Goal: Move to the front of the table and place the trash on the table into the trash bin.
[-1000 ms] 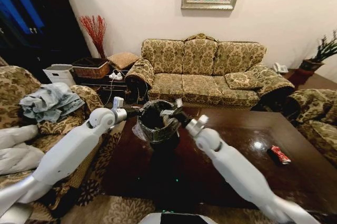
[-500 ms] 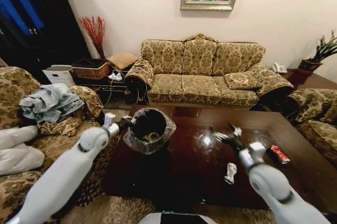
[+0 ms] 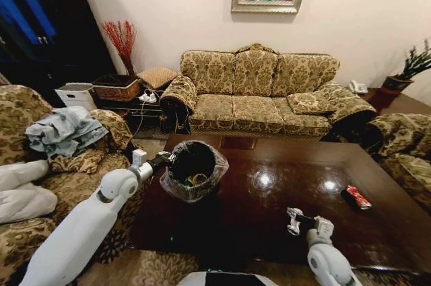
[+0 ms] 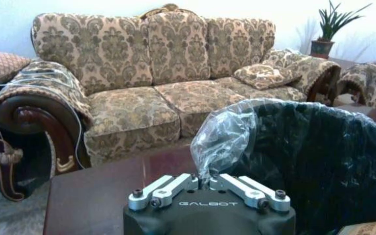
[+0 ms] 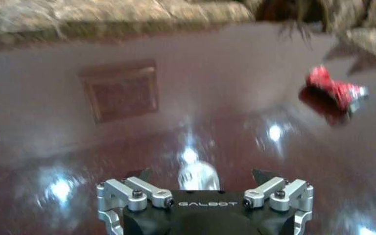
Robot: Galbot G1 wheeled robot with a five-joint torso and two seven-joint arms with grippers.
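Between open right claw [image 5: 198, 183] tips, seemingly silver can [image 5: 198, 175].

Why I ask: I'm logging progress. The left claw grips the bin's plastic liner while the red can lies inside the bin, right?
Not quite. The left claw does grip the liner of the trash bin, but the red can lies on the table, well off to the bin's right, not inside it. The head view shows this.
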